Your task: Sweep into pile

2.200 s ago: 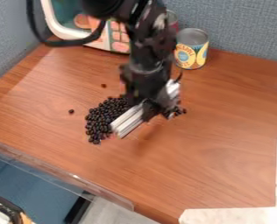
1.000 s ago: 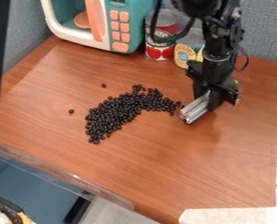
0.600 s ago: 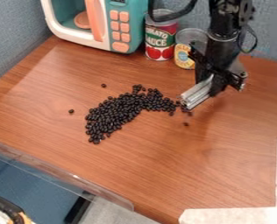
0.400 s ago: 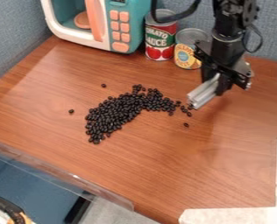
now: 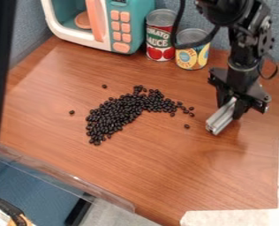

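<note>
The black two-finger claw (image 5: 231, 107) hangs over the right part of the work surface, its fingers closed on a silver-grey, ridged, straight-sided bar (image 5: 220, 120). The bar slants down toward the lower left, its low end apart from the beans; whether it touches the surface, I cannot tell. Near that end, to its left, lies a single black bean (image 5: 186, 126), and above this a loose few trail off the main heap. The heap of small, shiny black beans (image 5: 115, 115) spreads in a bent band left of the claw, thick at the lower left and thinner toward the right. Two more beans sit apart, one left of the heap (image 5: 72, 112), one above it (image 5: 104, 86). All lie on a reddish-brown wood-grain table (image 5: 136, 176). Behind them stand a short round can with a yellow and blue label (image 5: 192, 56), a taller can with a red and green label (image 5: 160, 39) and a teal and white toy microwave with peach buttons (image 5: 134, 20). Off-white strips (image 5: 236, 218) lie along the right and bottom edges.
</note>
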`<state>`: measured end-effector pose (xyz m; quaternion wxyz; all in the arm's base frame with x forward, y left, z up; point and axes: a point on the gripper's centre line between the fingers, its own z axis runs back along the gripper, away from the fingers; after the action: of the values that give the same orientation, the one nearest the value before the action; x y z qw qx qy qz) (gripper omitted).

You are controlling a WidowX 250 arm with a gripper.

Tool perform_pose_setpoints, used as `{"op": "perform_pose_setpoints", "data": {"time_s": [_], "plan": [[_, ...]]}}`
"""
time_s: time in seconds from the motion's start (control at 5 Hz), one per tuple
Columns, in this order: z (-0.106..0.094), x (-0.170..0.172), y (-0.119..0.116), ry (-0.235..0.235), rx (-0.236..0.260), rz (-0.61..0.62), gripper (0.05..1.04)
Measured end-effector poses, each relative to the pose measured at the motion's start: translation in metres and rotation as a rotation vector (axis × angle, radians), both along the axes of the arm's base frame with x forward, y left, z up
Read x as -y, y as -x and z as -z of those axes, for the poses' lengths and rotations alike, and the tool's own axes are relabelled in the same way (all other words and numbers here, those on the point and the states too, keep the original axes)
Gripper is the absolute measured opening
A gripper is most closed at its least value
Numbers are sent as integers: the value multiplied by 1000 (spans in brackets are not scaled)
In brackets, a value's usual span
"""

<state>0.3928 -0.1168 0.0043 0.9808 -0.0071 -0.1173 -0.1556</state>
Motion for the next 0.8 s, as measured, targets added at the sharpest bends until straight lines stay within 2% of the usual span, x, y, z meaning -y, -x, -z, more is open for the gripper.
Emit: {"op": "perform_pose_setpoints", "data": {"time_s": [0.2,0.4,0.8], "plan": [[4,2,2,26,-13,-29,381],[10,-10,10,33,-14,-82,381],[11,-58,35,-22,9,-202,381]]}}
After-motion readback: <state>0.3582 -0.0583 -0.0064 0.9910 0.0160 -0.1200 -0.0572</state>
